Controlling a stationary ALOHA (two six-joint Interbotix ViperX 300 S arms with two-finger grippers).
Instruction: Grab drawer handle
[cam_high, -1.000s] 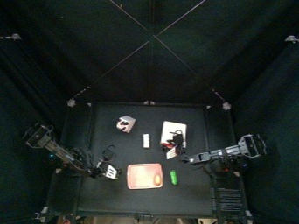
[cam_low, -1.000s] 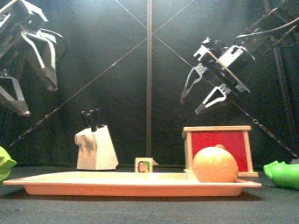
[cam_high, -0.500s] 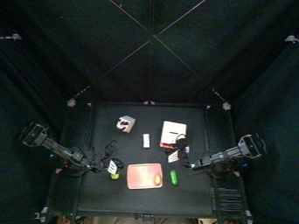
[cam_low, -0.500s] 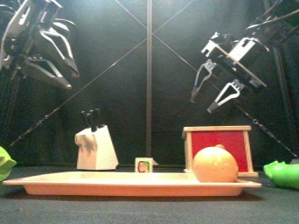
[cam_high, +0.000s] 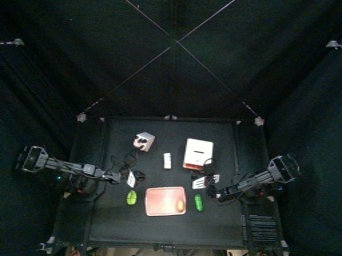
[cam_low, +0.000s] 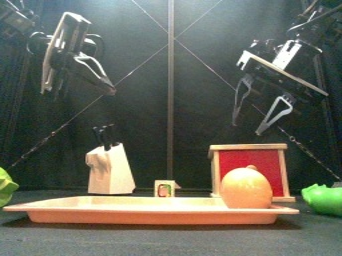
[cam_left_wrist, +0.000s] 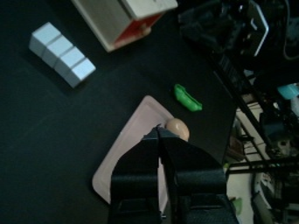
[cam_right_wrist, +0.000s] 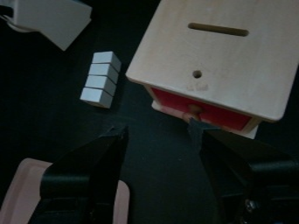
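We see the drawer box (cam_right_wrist: 216, 61) standing right of the table's (cam_high: 114, 150) middle, a wooden box with a red front. From the right wrist camera its pale top fills much of the frame, with a slot and a small hole in it; the red face runs along one edge, and a small knob, the handle (cam_right_wrist: 193, 108), sticks out from that face toward the right gripper (cam_right_wrist: 158, 131). The front view shows the red face (cam_low: 250, 165) square on, so the drawer points at the table's front edge; there the handle is hidden behind an orange ball (cam_low: 247, 188) that sits on the pink tray (cam_low: 80, 210).

The right gripper hangs high over the box with its jaws spread wide, holding nothing; the handle lies right by the right fingertip in its own camera, though we cannot tell how far below.

The left gripper (cam_left_wrist: 162, 136) hovers behind and left of the tray, its jaws nearly together and nothing between them. Its camera looks down on the tray, the ball and a green piece (cam_left_wrist: 187, 97) beside the tray.

The front view shows the knife block (cam_low: 110, 165) upright, left of the box.
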